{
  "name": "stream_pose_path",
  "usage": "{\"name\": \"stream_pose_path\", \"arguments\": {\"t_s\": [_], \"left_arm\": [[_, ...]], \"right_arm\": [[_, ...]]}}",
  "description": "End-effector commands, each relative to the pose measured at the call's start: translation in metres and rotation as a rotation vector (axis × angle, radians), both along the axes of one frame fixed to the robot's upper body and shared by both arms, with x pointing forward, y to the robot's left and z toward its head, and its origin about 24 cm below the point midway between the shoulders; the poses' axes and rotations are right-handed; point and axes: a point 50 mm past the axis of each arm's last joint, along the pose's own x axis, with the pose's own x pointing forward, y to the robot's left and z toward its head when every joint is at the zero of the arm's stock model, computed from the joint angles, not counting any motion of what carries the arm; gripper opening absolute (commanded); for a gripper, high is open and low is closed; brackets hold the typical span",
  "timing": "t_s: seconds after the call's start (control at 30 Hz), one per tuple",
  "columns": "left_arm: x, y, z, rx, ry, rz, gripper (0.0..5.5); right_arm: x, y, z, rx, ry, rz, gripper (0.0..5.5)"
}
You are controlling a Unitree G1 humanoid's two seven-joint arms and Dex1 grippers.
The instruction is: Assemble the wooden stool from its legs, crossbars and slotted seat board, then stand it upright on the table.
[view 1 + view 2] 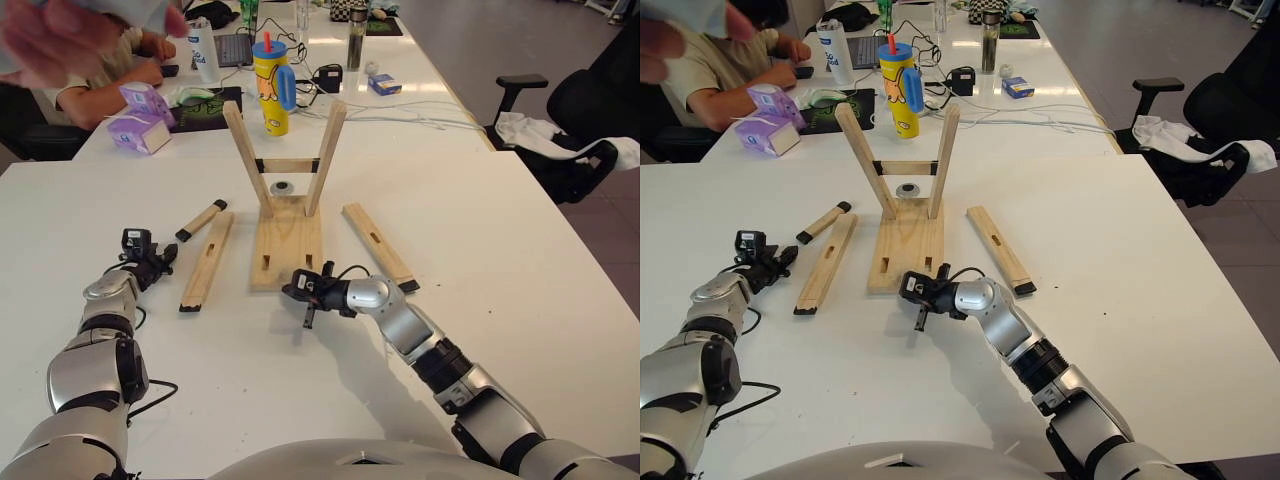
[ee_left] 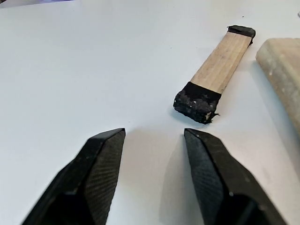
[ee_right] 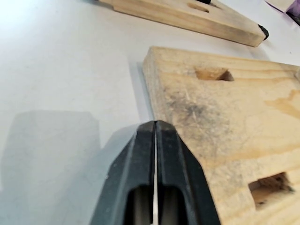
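Seat board [image 1: 285, 240] lies flat on counter [image 1: 500, 250], underside up, so the slots face up for the legs. Two fitted legs [image 1: 243, 150] stand in the far slots, splayed in a V and tied by the fitted bar [image 1: 288, 165]. Approx. half built. The two near slots are empty.

Left loose leg [image 1: 207, 262] lies alongside board on robot's left, right loose leg [image 1: 378, 245] on the other side. Both are close in, prob. staged for the empty slots. Short bar [image 2: 215, 75] lies loose just beside left loose leg's far end.

L hand [image 2: 154, 136]: fingers wide, empty, low over counter. Tips face the short bar's black end, near but not touching. Looks lined up for a pick.

R hand [image 3: 154, 126]: pressed closed on nothing, tips at board's near edge. Contact w/ board can't be told. Closed tips suit nudging or steadying the board more than grasping, my guess.

Stool not yet upright.
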Motion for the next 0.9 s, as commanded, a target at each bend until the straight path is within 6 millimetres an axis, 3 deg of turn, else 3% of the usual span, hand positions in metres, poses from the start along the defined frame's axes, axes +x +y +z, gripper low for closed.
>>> {"name": "stream_pose_path", "arguments": {"t_s": [0.03,0.3,0.43,0.6,0.9], "left_arm": [[-0.01,-0.017,-0.023,-0.028,0.046,-0.057,2.37],[0.001,-0.088,-0.017,-0.049,-0.348,-0.191,2.37],[-0.002,-0.11,-0.014,-0.036,-0.449,-0.184,2.37],[-0.011,-0.108,-0.018,-0.002,-0.426,-0.156,2.37],[-0.004,-0.097,0.01,0.069,-0.519,-0.062,2.37]], "right_arm": [[0.001,-0.001,-0.001,0.005,-0.008,-0.035,0.0],[-0.014,0.0,-0.004,0.09,0.018,-0.118,0.0],[-0.017,-0.008,0.0,0.19,0.039,-0.252,0.0],[-0.017,-0.009,0.002,0.212,0.055,-0.287,0.0],[-0.015,-0.011,0.01,0.259,0.05,-0.321,0.0]]}}
